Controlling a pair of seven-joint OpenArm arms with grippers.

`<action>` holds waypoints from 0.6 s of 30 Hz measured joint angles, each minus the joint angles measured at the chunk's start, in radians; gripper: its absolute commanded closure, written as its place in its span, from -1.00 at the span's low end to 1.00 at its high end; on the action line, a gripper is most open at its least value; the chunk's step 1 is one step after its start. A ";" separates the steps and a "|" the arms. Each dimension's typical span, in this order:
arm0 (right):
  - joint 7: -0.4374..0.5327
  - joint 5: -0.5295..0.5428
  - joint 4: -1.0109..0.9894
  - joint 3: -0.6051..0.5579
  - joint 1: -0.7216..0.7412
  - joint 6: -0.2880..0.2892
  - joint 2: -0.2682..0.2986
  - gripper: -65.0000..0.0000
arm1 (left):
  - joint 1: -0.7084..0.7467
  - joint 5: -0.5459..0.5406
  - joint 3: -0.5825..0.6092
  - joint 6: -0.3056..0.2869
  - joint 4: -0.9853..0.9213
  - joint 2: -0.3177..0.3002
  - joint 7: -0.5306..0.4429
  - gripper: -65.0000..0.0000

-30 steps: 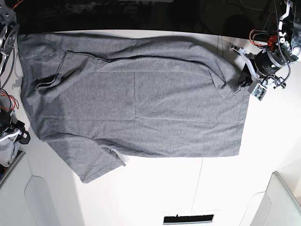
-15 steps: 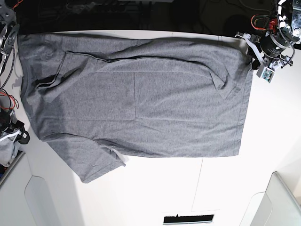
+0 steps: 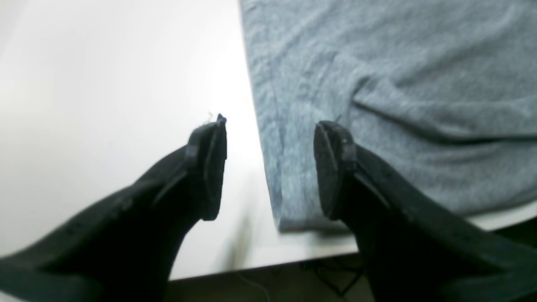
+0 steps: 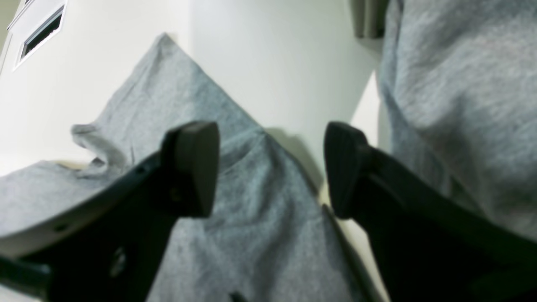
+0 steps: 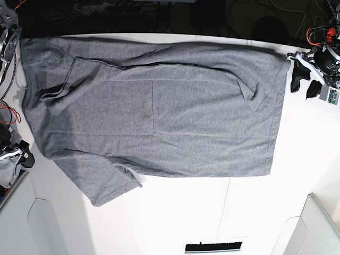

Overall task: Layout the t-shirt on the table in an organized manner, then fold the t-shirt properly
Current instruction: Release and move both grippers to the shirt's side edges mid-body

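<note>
The dark-grey t-shirt (image 5: 159, 111) lies spread flat on the white table (image 5: 175, 212), collar end at the left, hem at the right. One sleeve (image 5: 101, 183) sticks out toward the front. My left gripper (image 5: 302, 84) is open and empty just right of the shirt's far right corner. In the left wrist view its fingers (image 3: 207, 167) straddle the hem edge of the shirt (image 3: 377, 84) above the table (image 3: 105, 84). My right gripper (image 5: 22, 154) is open at the left table edge. In the right wrist view (image 4: 270, 167) it hovers near the base of the sleeve (image 4: 180, 96).
Light grey bins stand at the front left (image 5: 32, 223) and front right (image 5: 321, 223). A paler grey cloth bundle (image 5: 7, 171) sits by the right gripper and fills the right of the right wrist view (image 4: 461, 84). A black slot (image 5: 212, 247) lies at the front.
My left gripper pulled the shirt's far right corner outward toward the table's back right, then let go and moved right off the cloth. The right arm barely moved.
</note>
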 measured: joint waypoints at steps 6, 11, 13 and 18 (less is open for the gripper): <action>0.080 -0.107 0.000 -0.138 0.003 -0.100 0.001 -0.21 | -0.042 -0.018 0.026 0.002 -0.010 -0.052 -0.004 -0.11; 0.117 -0.158 -0.003 -0.288 0.004 -0.163 -0.002 -0.21 | -0.162 -0.018 0.137 0.001 -0.095 -0.128 -0.007 -0.23; 0.127 -0.159 -0.018 -0.314 0.004 -0.174 -0.002 -0.21 | -0.222 -0.013 0.198 -0.001 -0.147 -0.145 -0.012 -0.23; 0.126 -0.169 -0.047 -0.319 0.004 -0.192 0.000 -0.21 | -0.399 -0.006 0.329 0.010 -0.303 -0.153 -0.032 -0.23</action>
